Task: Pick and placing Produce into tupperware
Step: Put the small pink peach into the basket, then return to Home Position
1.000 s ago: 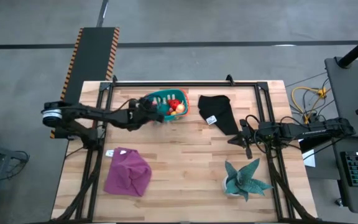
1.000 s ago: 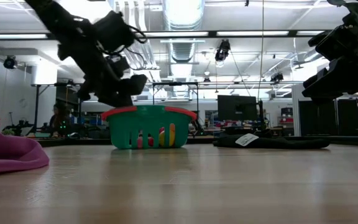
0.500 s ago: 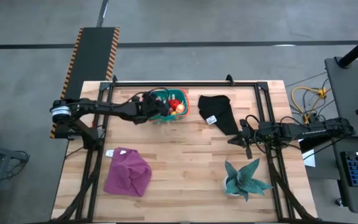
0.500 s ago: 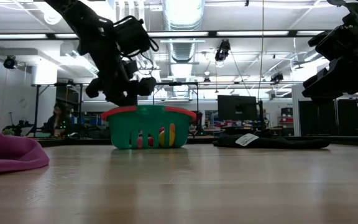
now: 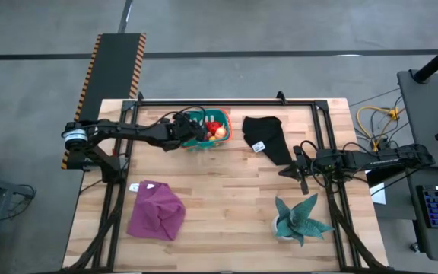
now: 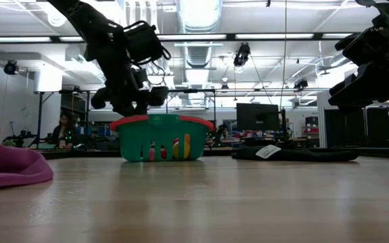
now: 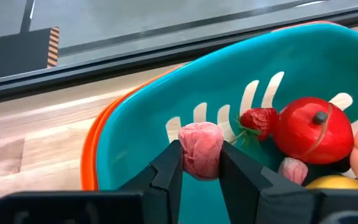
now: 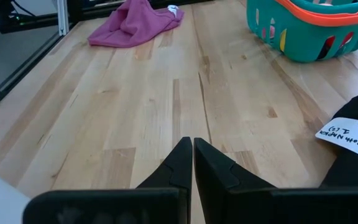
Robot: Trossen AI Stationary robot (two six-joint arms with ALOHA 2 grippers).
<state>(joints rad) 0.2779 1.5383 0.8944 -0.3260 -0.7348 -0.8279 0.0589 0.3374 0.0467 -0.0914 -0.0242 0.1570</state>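
The tupperware [image 5: 198, 119] is a teal basket with an orange rim, standing on its bottom at the table's far middle, and its slotted wall [image 6: 161, 145] faces the low view. Inside lie a red round fruit [image 7: 309, 127], a strawberry [image 7: 258, 119], a small pink piece [image 7: 291, 169], and yellow and peach pieces. My left gripper [image 7: 199, 165] is over the basket's left end [image 5: 184, 131], shut on a pink wrinkled piece of produce [image 7: 201, 148]. My right gripper [image 8: 193, 152] waits shut at the table's right side [image 5: 298, 170]. My left gripper pinches the pink wrinkled piece by its two opposite sides [image 7: 185, 155] between its two fingers. Its fingers slant down from the table's left toward the basket. The piece is lifted clear, above the basket's inner wall [image 7: 135, 155] at its left end.
A black cloth with a white tag [image 5: 268, 138] lies to the right of the basket. A purple cloth [image 5: 157, 210] lies at the near left. A teal spiky plant [image 5: 299, 219] stands at the near right. Bare wood lies in the table's middle [image 5: 219, 190].
My left gripper has carried the pink piece slightly toward the table's far edge, staying at the basket's left end. Its wrist has tipped on the way. Most of the move came early; it has nearly settled.
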